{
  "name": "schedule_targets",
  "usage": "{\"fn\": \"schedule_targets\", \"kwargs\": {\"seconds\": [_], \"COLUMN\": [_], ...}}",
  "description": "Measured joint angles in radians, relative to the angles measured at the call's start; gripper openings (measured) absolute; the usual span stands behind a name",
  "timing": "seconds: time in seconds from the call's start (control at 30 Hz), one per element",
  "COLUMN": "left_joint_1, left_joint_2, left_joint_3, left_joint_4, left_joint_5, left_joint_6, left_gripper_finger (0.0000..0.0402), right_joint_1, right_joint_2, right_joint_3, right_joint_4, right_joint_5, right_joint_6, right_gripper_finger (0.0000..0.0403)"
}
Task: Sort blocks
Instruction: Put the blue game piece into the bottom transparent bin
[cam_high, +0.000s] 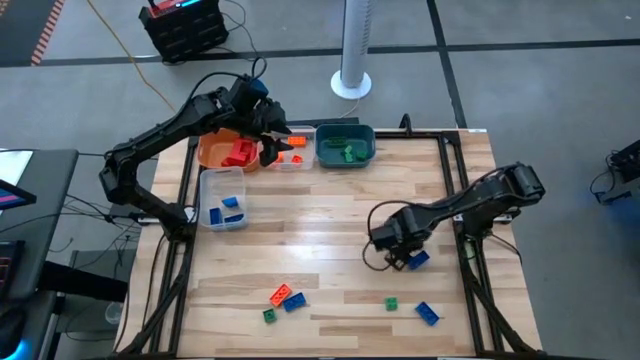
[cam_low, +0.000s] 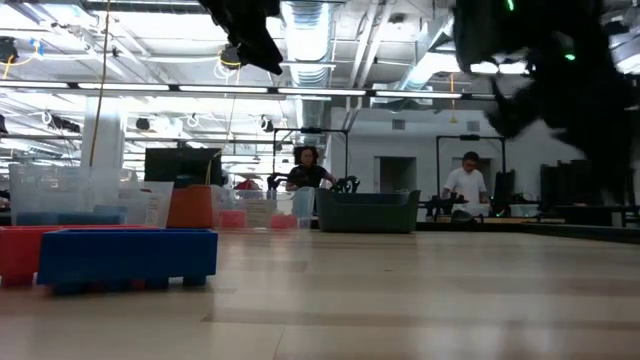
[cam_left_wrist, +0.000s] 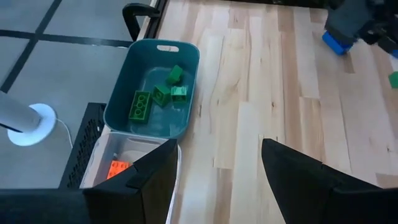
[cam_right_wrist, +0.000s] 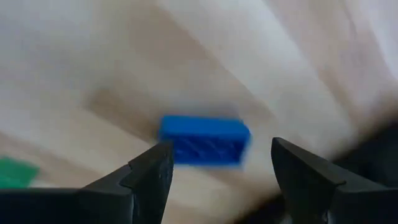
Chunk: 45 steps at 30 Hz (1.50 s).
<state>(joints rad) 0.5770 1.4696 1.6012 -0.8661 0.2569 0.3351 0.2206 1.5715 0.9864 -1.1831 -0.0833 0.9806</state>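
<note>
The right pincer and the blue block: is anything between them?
No. In the right wrist view, the open right pincer hangs just above the blue block, with a green block off to the lower left.

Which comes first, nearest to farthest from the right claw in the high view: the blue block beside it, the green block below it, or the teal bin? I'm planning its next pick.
Measured from the right claw:
1. Blue block, right beside the claw.
2. Green block, toward the table's near edge.
3. Teal bin, at the far edge.
</note>
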Motion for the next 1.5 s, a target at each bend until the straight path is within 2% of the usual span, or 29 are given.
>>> {"fn": "schedule_targets", "kwargs": {"seconds": [0.07,0.2,0.37,0.47,0.67,0.77,0.9,1.03,1.2,1.5], "left_joint_1": [0.0,0.0,0.0,0.0,0.0,0.0,0.0,0.0,0.0,0.0], "left_joint_2": [0.0,0.0,0.0,0.0,0.0,0.0,0.0,0.0,0.0,0.0], "left_joint_3": [0.0,0.0,0.0,0.0,0.0,0.0,0.0,0.0,0.0,0.0], "left_joint_4": [-0.007,-0.015,-0.015,-0.015,-0.004,0.009,0.012,0.01,0.009,0.008], "left_joint_5": [0.0,0.0,0.0,0.0,-0.001,0.0,0.0,-0.001,-0.001,-0.004], "left_joint_6": [-0.001,-0.016,-0.017,-0.017,0.016,0.019,0.02,0.019,0.01,-0.024], "left_gripper_finger": [0.0229,0.0229,0.0229,0.0229,0.0229,0.0229,0.0229,0.0229,0.0229,0.0229], "right_joint_1": [-0.029,-0.033,0.021,0.076,0.148,0.171,0.18,0.17,0.175,0.227], "right_joint_2": [-0.001,-0.038,-0.099,-0.126,-0.167,-0.16,-0.137,-0.106,-0.087,-0.085], "right_joint_3": [-0.031,-0.07,-0.107,-0.125,-0.124,-0.124,-0.121,-0.092,-0.09,-0.112], "right_joint_4": [-0.027,0.067,0.223,0.212,0.172,0.126,0.155,0.124,0.106,0.129], "right_joint_5": [-0.062,-0.075,-0.001,0.008,0.002,0.0,-0.014,-0.043,-0.048,-0.054], "right_joint_6": [0.106,0.355,0.688,0.748,0.533,0.275,-0.144,-0.426,-0.631,-0.819], "right_gripper_finger": [0.0276,0.0276,0.0276,0.0276,0.0276,0.0276,0.0276,0.0276,0.0276,0.0276]}}
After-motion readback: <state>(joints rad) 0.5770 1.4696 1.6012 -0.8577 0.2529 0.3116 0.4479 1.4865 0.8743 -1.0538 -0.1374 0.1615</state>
